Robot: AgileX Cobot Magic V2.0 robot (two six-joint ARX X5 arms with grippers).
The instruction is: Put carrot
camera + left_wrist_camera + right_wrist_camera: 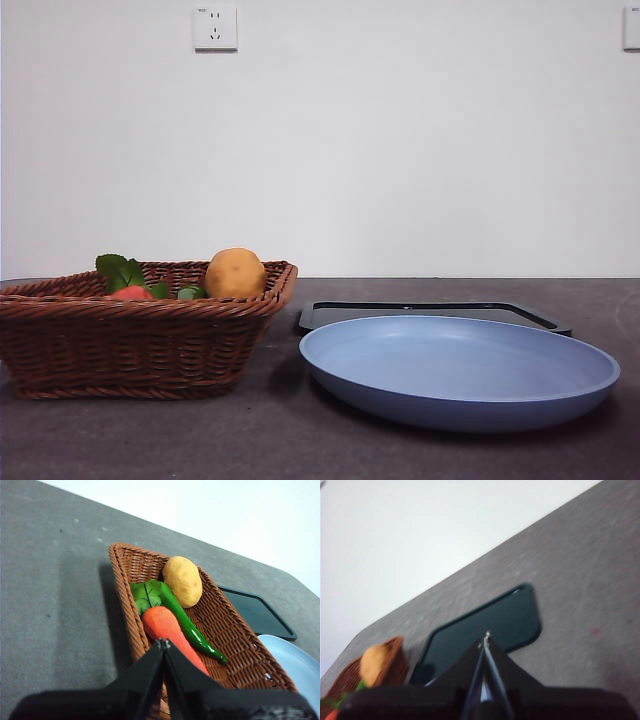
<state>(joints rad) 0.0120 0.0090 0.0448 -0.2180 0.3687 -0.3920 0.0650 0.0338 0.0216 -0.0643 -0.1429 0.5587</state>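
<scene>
Carrot [170, 632] lies inside the wicker basket [240, 645], and we see it directly ahead of our left tool [164, 642], whose two black jaws are pressed together with their joined tips still short of the basket, pointing toward the tapered half of the orange-red body, pinching nothing. Its dark green leaves [146, 594] sit at the thick end, the end farther from that tool. A long green vegetable [190, 629] lies along the carrot's side, touching it or nearly so, and the round yellow-brown potato [183, 581] rests beyond both, at the end of the basket farthest from the tool. From the front view only a sliver of the carrot [131, 293] shows above the woven rim, with the leaves [118, 270] standing up beside it, the potato [235, 273] rising higher toward the basket's [120, 350] corner, and a bit of the green vegetable [190, 292] between them. Next to the basket on the dark grey desk [270, 430] stands a wide blue plate [458, 370], and behind the plate lies a flat black tray [430, 312]. Our right tool [486, 640] also has its jaws pressed together, holding nothing; it is still well short of the black tray [490, 620], and the basket [350, 672] with the potato [373, 663] appears off to one side of it, well apart. That picture is somewhat blurred.
</scene>
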